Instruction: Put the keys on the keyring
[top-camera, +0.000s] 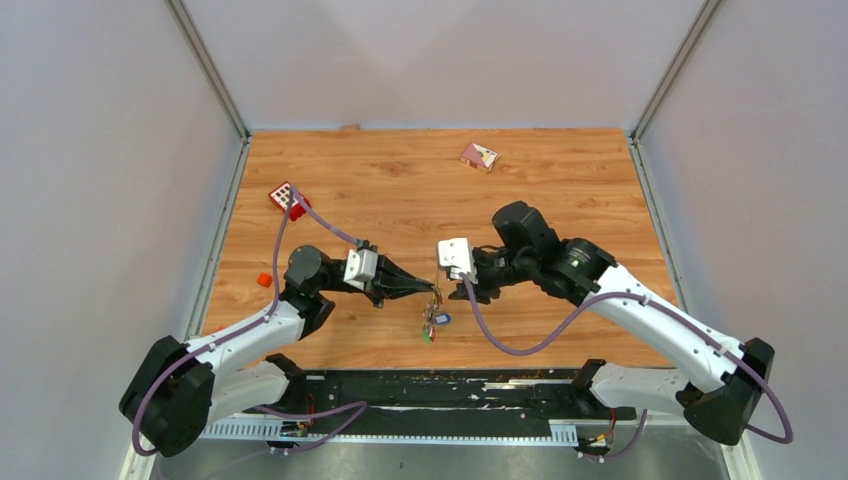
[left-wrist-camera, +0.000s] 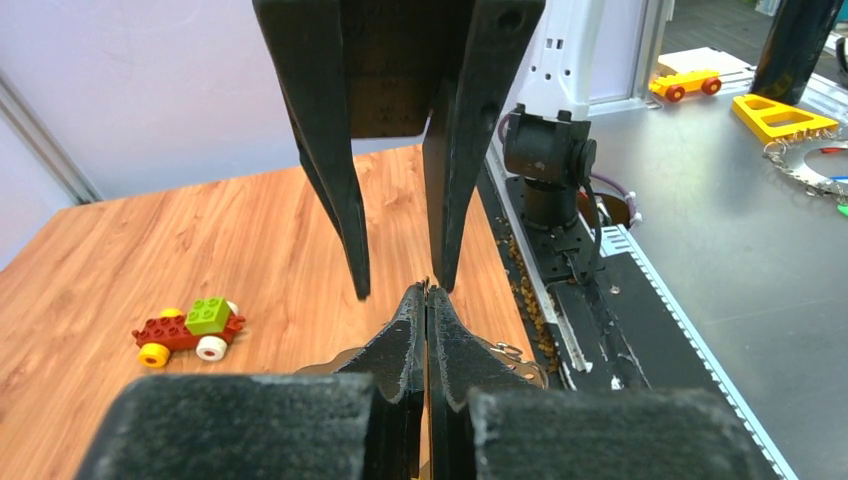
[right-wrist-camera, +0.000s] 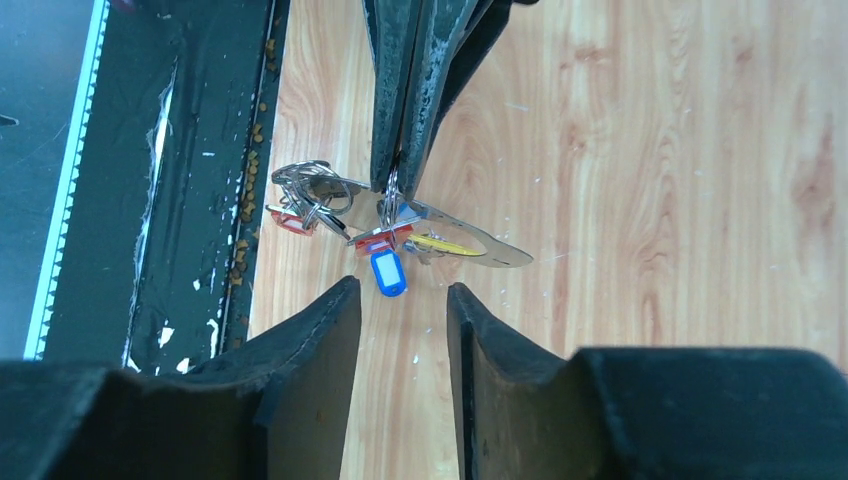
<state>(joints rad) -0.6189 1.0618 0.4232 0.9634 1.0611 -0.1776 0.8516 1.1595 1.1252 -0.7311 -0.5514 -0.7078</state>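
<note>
My left gripper (top-camera: 425, 287) (left-wrist-camera: 427, 292) is shut on the keyring (right-wrist-camera: 470, 243), a silvery-grey loop held well above the wood table; an edge of the ring also shows in the left wrist view (left-wrist-camera: 512, 357). Several keys (right-wrist-camera: 388, 272) with blue, red and yellow tags hang bunched on it; from above they dangle below the fingertips (top-camera: 436, 318). My right gripper (right-wrist-camera: 403, 290) (top-camera: 452, 283) is open and empty. It faces the left gripper's tips from the right, with the blue tag just beyond its fingertips (right-wrist-camera: 340, 300). Its fingers (left-wrist-camera: 350, 230) are just short of the left gripper's tips.
A red block with white squares (top-camera: 287, 198) lies at the far left, a small orange piece (top-camera: 264, 279) near the left arm, and a pink card (top-camera: 479, 156) at the back. A toy brick car (left-wrist-camera: 190, 328) sits on the wood. The black base rail (top-camera: 450, 385) runs along the near edge.
</note>
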